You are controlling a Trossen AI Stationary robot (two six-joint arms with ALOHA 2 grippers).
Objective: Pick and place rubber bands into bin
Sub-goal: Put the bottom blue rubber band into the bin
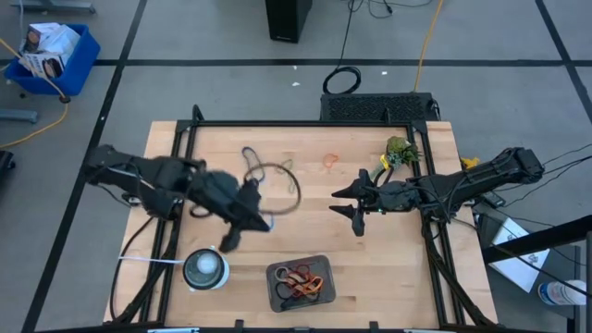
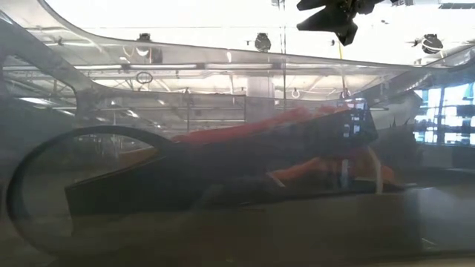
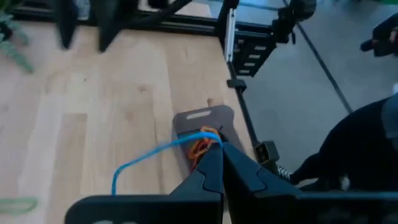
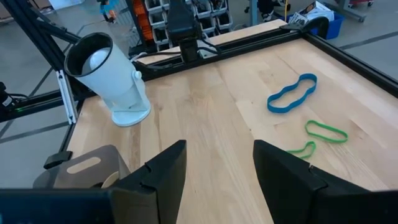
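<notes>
Carrying a blue rubber band (image 3: 146,157) pinched in its shut left claw (image 3: 221,163) above the bench (image 1: 305,222), the arm next needs to reach the bin (image 1: 274,274) and release, while the right claw (image 4: 217,165) waits open.

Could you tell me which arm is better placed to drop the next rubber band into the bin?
Probably the left: its gripper is shut on a blue rubber band, with the bin just ahead. The right gripper hangs open and empty mid-table.
</notes>
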